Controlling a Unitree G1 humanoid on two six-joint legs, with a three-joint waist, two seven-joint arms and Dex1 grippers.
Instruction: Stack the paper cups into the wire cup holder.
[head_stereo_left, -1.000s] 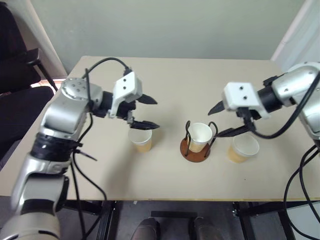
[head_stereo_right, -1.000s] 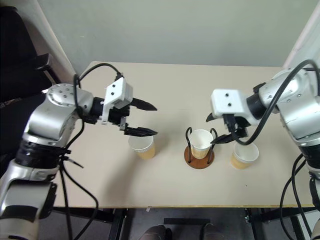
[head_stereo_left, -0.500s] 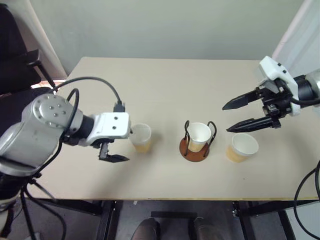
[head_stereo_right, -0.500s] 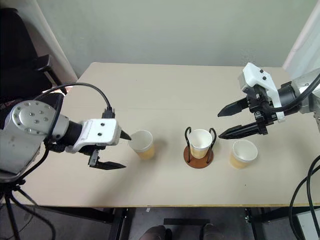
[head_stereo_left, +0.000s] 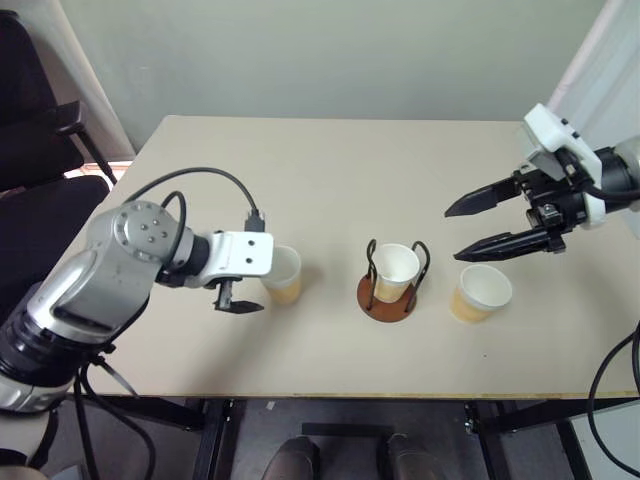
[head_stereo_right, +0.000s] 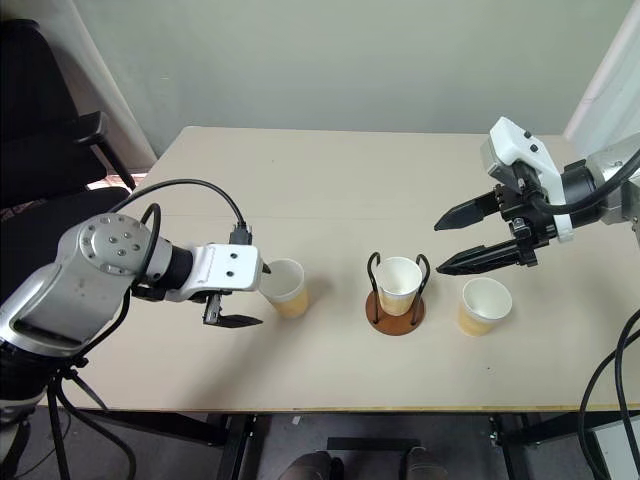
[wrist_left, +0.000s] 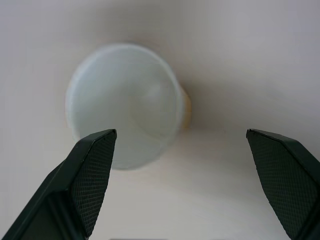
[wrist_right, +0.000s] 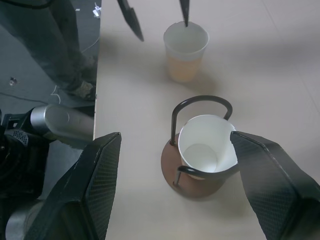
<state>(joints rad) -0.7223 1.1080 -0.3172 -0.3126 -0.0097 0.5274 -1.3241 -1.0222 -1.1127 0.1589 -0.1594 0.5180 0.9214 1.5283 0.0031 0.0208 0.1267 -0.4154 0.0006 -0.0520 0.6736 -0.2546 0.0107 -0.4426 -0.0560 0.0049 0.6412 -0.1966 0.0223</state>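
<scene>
Our left gripper (head_stereo_left: 250, 292) hangs low over the table (head_stereo_left: 330, 170) with its fingers spread wide and nothing between them. It sits right beside the left cup (head_stereo_left: 282, 273), and in the wrist view one finger (wrist_left: 92, 165) overlaps the cup's rim while the other stands well off to the far side. We cannot tell whether that finger touches the cup. We read this placing as a line-up for a grasp, since this cup is not yet stacked.

Our right gripper (head_stereo_left: 478, 230) is held higher, fingers also apart and empty, pointing in over the right cup (head_stereo_left: 479, 292) without touching it. We take this as waiting clear of the middle.

Between the two loose cups stands the wire holder (head_stereo_left: 389, 296), upright on its round brown base, with one cup (head_stereo_left: 396, 270) already seated inside its black loops. Two cups remain to go in.

Nothing else lies on the table between cups and holder, so the path looks free. A dark chair (head_stereo_left: 35, 150) stands off the table's left edge, well apart.
</scene>
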